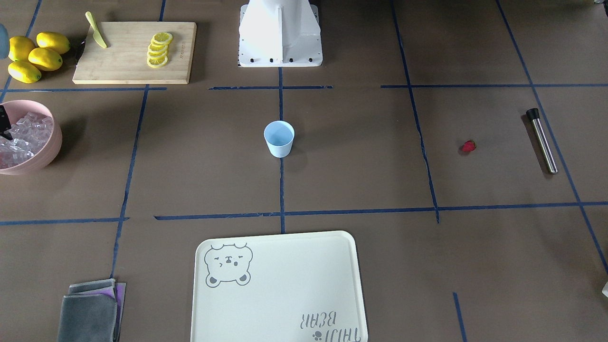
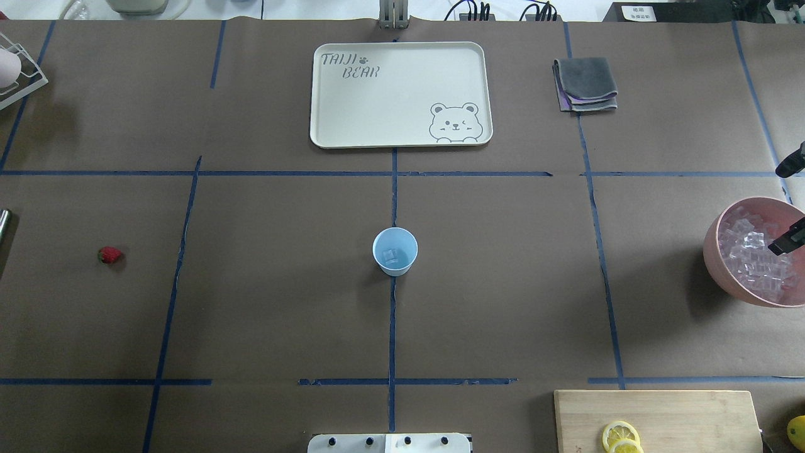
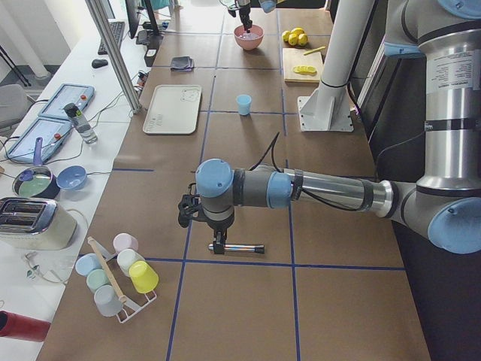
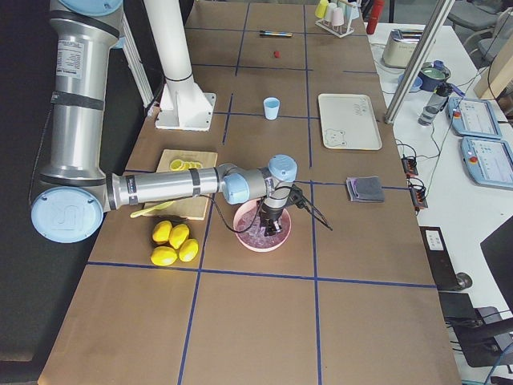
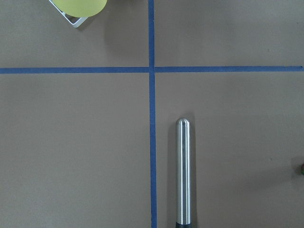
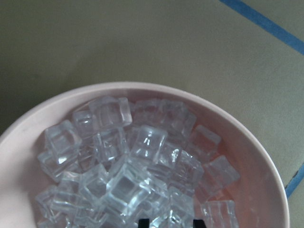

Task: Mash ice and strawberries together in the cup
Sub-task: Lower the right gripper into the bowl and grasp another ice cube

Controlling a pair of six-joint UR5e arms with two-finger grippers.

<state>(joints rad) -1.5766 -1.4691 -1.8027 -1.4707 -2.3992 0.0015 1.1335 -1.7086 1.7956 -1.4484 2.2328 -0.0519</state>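
Observation:
The pale blue cup (image 2: 395, 251) stands at the table's centre with one ice cube (image 2: 390, 255) inside. More ice (image 6: 128, 175) fills the pink bowl (image 2: 717, 251) on my right side. My right gripper (image 6: 172, 222) hangs low over that bowl. It has closed, most likely on an ice cube, with its fingertips (image 6: 145, 222) among the cubes. The strawberry (image 2: 110, 255) lies alone on the paper far to my left. Beyond it lies a steel muddler (image 1: 541, 141). My left gripper (image 3: 218, 242) hovers by the muddler (image 3: 242, 247); I cannot tell whether it is open or shut.
A cream bear tray (image 2: 327, 94) lies beyond the cup, grey cloths (image 2: 585, 85) to its right. A cutting board (image 1: 128, 66) with lemon slices, a knife (image 1: 96, 37) and whole lemons (image 1: 35, 57) sit near the bowl. A cup rack (image 3: 113, 274) stands at my far left.

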